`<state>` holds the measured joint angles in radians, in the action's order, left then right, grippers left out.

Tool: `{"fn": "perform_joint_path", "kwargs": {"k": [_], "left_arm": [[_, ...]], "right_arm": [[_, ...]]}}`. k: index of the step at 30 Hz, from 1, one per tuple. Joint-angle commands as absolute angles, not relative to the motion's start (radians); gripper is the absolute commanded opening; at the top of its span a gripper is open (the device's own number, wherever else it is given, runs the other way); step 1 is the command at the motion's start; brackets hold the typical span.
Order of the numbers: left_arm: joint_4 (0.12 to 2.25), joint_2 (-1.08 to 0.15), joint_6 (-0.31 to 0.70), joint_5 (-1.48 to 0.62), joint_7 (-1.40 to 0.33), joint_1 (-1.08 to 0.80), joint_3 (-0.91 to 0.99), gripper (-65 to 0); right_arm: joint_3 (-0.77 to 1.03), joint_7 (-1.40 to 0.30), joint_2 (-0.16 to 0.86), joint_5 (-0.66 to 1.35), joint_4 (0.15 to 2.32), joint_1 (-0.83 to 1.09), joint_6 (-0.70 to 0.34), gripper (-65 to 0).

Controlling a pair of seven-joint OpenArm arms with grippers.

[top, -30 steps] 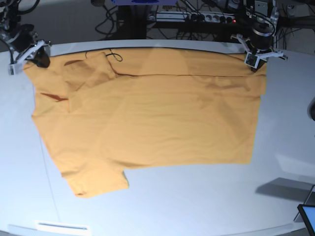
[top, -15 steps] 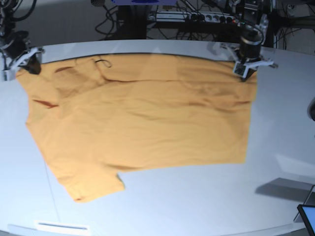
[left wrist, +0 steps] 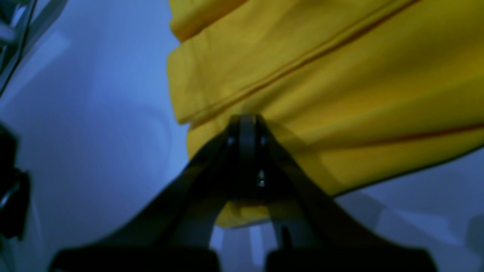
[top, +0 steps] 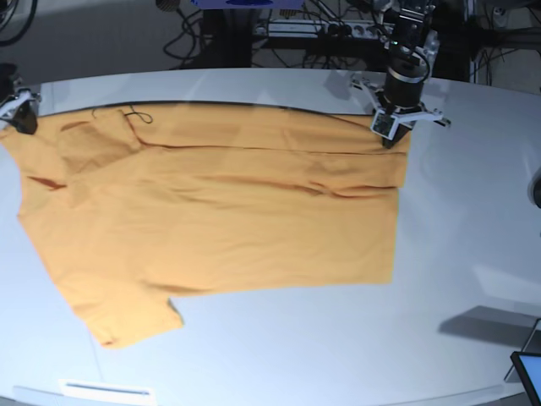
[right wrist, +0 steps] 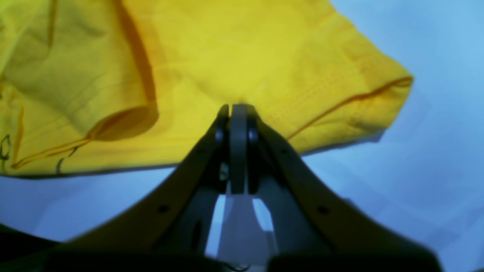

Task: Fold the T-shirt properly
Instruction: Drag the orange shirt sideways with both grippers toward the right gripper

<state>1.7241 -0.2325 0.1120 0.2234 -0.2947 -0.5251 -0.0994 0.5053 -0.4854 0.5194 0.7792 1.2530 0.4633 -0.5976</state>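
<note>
In my left wrist view my left gripper (left wrist: 244, 124) pinches the T-shirt (left wrist: 321, 75) just ahead, my right gripper (right wrist: 234, 111) likewise, and from base the table (top: 473, 211) could drag either thin hem free.

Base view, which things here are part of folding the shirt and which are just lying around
Part of the job:
T-shirt
left gripper, pinching the shirt's edge
right gripper, pinching the opposite corner

Lying about:
power strip and cables behind the table
dark device at the corner
</note>
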Motion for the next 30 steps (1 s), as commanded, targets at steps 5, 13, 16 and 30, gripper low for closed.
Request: {"fn": "perform_joint_path", "kwargs": {"k": [5, 13, 16, 30], "left_arm": [[1.716, -0.219, 0.185, 0.209, -0.387, -0.542, -0.18, -65.0], [1.715, -0.193, 0.183, 0.209, -0.387, -0.55, -0.216, -65.0], [1.716, -0.193, 0.183, 0.209, -0.387, -0.576, -0.216, -65.0], [1.773, -0.226, 0.18, 0.208, -0.386, -0.645, -0.199, -65.0]], "right_arm": [[0.507, -0.598, 0.535, 0.564, 1.193, 0.45, -0.547, -65.0], [0.509, -0.601, 0.527, 0.541, 1.193, 0.45, -0.552, -65.0], [0.509, -0.599, 0.527, 0.542, 1.198, 0.472, -0.552, -65.0], [0.616, -0.602, 0.503, 0.538, 1.204, 0.541, -0.607, -65.0]]}}
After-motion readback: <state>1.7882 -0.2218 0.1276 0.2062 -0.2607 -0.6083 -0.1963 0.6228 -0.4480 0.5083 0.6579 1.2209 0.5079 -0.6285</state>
